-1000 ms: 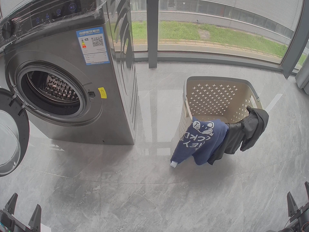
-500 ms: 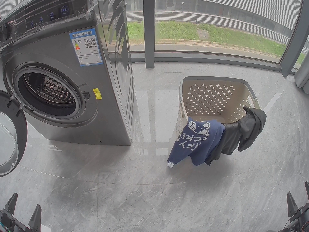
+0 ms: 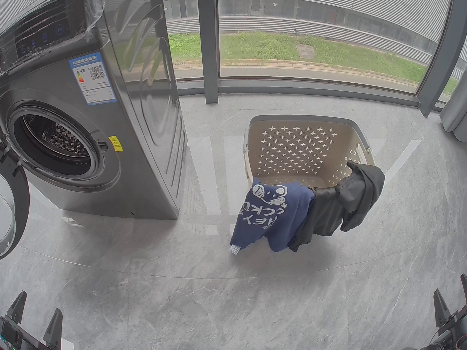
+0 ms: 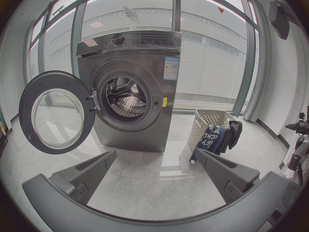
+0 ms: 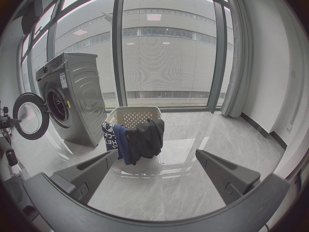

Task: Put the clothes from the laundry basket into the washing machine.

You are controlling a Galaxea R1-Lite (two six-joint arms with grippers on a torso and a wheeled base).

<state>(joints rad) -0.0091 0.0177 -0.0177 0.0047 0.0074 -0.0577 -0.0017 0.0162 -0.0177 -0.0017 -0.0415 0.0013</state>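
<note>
Head view, your items as they stand.

- Washing machine (image 3: 97, 137): grey front-loader on the floor (image 3: 194, 292) to your left. Its round door (image 3: 9, 210) is swung wide open, and you can see the studded metal wall of the drum (image 3: 53, 144) through the opening.
- Laundry basket (image 3: 301, 147): beige with star-punched walls. It stands upright on the floor to the right of the machine, apart from it and near the window (image 3: 316, 35).
- Blue garment (image 3: 272, 215): white lettering, draped over the basket's near rim and hanging down its outer wall.
- Black garment (image 3: 340, 205): draped over the same rim and the near right corner, touching the blue one.
- Left end effector (image 3: 39, 305): low at your near left, fingers apart and holding nothing. In the left wrist view it faces the machine's open door, well apart from it.
- Right end effector (image 3: 450, 288): low at your near right, fingers apart and holding nothing. In the right wrist view it faces the basket and both garments, well apart from them.
</note>
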